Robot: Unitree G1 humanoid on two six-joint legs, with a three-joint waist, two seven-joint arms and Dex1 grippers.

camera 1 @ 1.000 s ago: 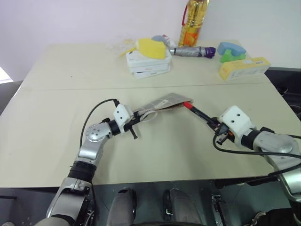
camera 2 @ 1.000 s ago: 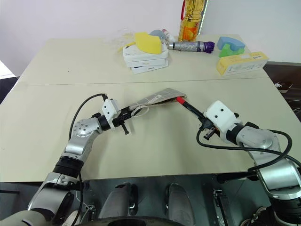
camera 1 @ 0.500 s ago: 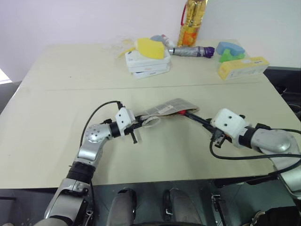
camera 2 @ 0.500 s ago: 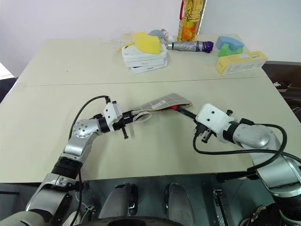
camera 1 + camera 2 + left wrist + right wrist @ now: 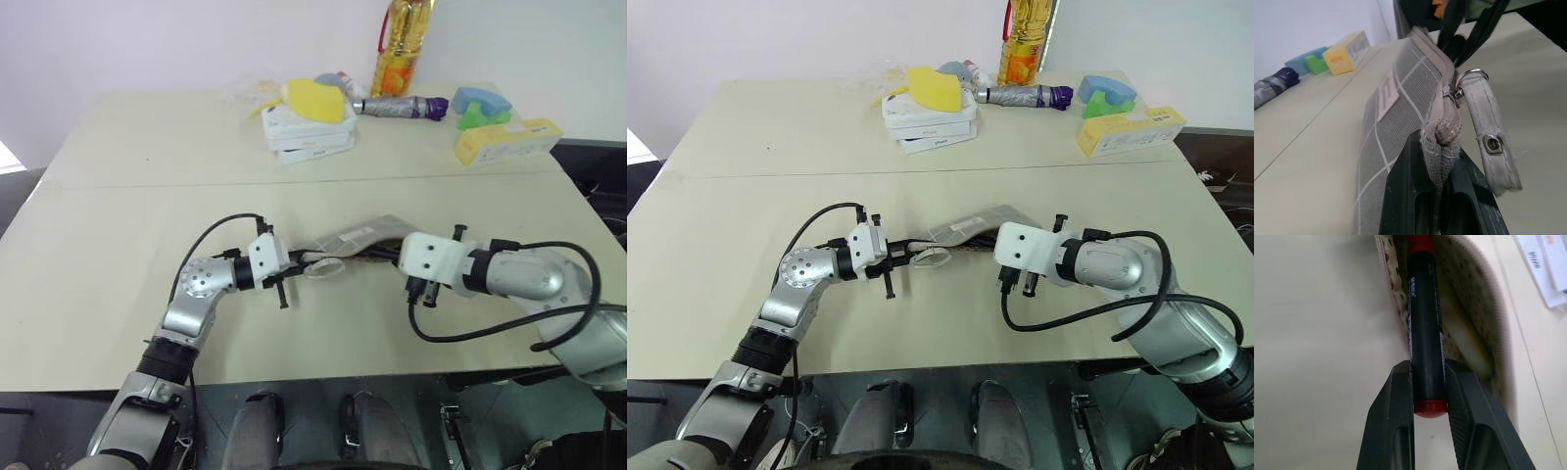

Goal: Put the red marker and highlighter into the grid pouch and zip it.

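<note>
Left gripper point(image 5: 1442, 196) clamping the zipper-end corner of the grid pouch point(image 5: 1393, 122), pull tab point(image 5: 1488, 132) hanging just beside its fingers, pouch stretching away ahead of it. Right gripper point(image 5: 1427, 406) pinching the red marker point(image 5: 1425, 338) by its dark body, front end poking into the pouch's open mouth straight ahead of the fingertips. Highlighter point(image 5: 1466, 345) lying inside the pouch, just beside the marker.
</note>
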